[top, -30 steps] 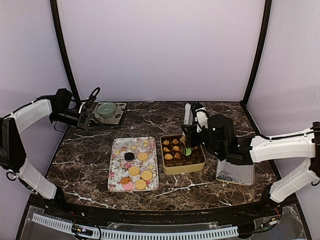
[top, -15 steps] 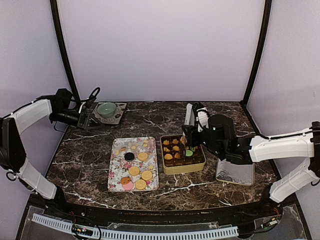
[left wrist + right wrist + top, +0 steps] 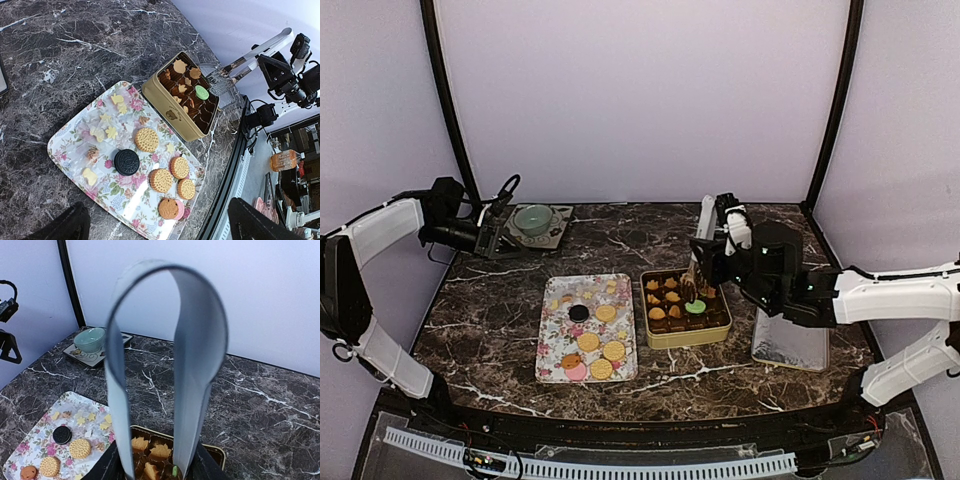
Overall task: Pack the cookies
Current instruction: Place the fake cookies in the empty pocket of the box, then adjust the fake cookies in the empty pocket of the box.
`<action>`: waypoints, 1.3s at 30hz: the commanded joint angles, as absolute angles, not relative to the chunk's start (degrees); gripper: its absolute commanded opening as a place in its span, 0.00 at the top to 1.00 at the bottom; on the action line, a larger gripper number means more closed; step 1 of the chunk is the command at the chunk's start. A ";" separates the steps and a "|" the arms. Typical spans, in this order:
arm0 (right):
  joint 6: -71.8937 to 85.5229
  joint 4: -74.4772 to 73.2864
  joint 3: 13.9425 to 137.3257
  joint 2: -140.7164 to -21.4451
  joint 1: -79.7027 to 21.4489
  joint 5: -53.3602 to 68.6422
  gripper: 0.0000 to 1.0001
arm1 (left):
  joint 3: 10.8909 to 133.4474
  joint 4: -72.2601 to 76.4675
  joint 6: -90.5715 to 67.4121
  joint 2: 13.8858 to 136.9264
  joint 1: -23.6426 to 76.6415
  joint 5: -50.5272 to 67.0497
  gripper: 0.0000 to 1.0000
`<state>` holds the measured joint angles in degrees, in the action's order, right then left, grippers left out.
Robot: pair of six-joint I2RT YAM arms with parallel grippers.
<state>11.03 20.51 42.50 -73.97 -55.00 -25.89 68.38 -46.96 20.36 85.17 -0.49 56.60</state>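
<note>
Clamping looped grey metal tongs (image 3: 195,340), the right gripper (image 3: 705,262) is lifting off the round green cookie (image 3: 695,307) in the square gold tin (image 3: 172,112); left gripper (image 3: 495,222) gaping wide.

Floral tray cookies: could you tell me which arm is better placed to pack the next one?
Likely right. The right gripper holds the tongs above the gold tin, beside the floral tray; the left gripper sits open by the far bowl.
</note>
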 commanded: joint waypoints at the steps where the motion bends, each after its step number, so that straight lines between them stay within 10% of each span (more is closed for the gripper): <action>1: 11.11 21.62 41.47 -71.77 -54.69 -25.22 0.62 | 67.77 -47.56 20.58 84.61 -0.75 57.86 0.01; 39: 7.85 23.47 44.46 -75.37 -52.91 -24.22 0.80 | 68.90 -47.89 20.17 84.63 -0.71 57.84 0.01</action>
